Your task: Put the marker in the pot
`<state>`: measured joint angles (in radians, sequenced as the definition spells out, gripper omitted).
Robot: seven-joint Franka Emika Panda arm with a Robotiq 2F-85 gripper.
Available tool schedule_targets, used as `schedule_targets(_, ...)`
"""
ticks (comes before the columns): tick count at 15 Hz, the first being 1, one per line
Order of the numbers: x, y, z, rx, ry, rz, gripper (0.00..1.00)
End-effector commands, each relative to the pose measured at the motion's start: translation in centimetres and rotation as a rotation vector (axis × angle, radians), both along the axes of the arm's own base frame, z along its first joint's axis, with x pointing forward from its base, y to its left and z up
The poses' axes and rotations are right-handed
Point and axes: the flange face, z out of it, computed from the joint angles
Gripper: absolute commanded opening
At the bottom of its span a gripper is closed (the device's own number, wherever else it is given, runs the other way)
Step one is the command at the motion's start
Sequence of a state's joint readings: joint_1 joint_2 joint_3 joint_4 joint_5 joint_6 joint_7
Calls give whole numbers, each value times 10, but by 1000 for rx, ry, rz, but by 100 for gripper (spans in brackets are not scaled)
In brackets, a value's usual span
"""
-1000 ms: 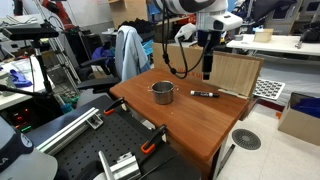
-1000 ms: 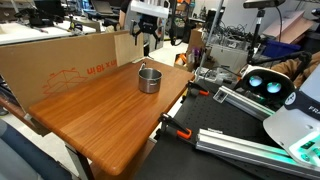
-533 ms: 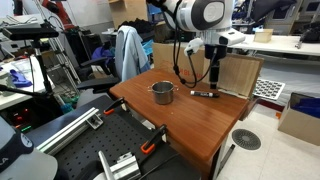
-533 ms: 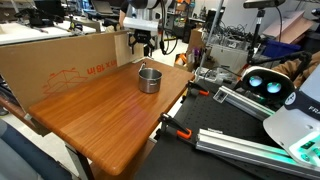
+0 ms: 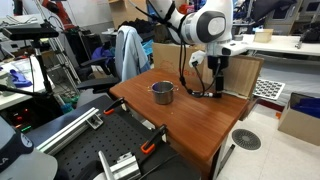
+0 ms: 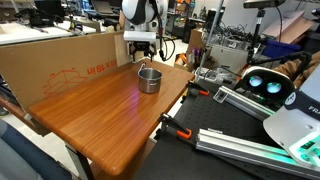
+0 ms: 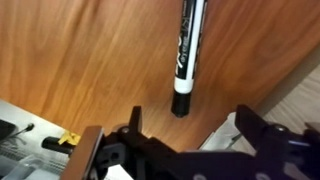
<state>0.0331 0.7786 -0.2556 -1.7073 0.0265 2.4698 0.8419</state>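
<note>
I have the arm arched over from above, its wrist bent so the tool points straight down, low and upright in both exterior views. In the wrist view the two dark fingers stand wide apart, jaws spread and gripping nothing.

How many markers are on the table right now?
1. The marker lies on the wooden table just ahead of the open hand, apart from the pot. Others could be hidden behind the arm.
</note>
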Motion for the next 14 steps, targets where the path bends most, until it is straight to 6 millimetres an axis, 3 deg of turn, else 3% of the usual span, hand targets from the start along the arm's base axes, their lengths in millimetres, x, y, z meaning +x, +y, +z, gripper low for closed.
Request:
schedule_targets(1, 8, 1, -5, -12, 10, 28, 100)
schedule_targets(11, 5, 0, -15, -3, 55, 54, 100)
schedule_targets(12, 6, 0, -16, -1, 54, 57, 75)
schedule_targets(14, 7, 0, -16, 1, 51, 64, 66)
